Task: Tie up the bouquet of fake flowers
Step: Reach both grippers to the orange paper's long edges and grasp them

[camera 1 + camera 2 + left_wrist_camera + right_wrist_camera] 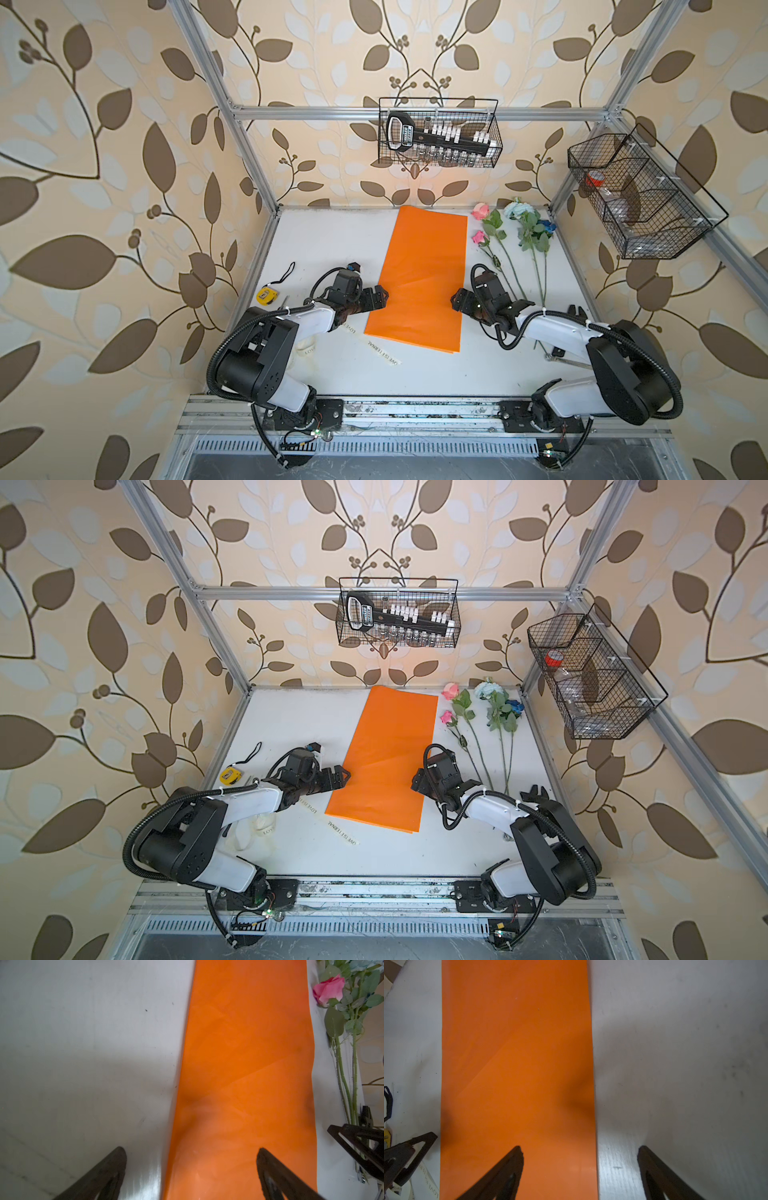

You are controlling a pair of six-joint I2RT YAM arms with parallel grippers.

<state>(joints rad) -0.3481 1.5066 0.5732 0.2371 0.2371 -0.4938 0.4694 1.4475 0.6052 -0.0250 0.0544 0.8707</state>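
On the white table [324,249], a yellow tape measure [267,294] is seen at middle left, beside the left arm. A cream ribbon [382,356] with dark lettering is laid below the orange paper [419,282], one part of it hidden under that arm. A wire basket [439,133] is hung at upper centre and a second wire basket [640,199] at upper right, both well apart from the table top. The flowers [530,230] are laid loose on the table just right of the paper: blooms point toward the upper edge of the table, stems run down the frame, and their ends are covered by the right arm. The paper is spread flat at centre, its long axis running from upper centre down and slightly left. The left gripper [384,296] is placed at the paper's left long edge, jaws spread wide, one finger over paper and one over bare table; nothing is gripped. The right gripper [455,301] is set likewise at the right long edge, jaws apart and empty. Whether the fingertips touch the surface cannot be told.
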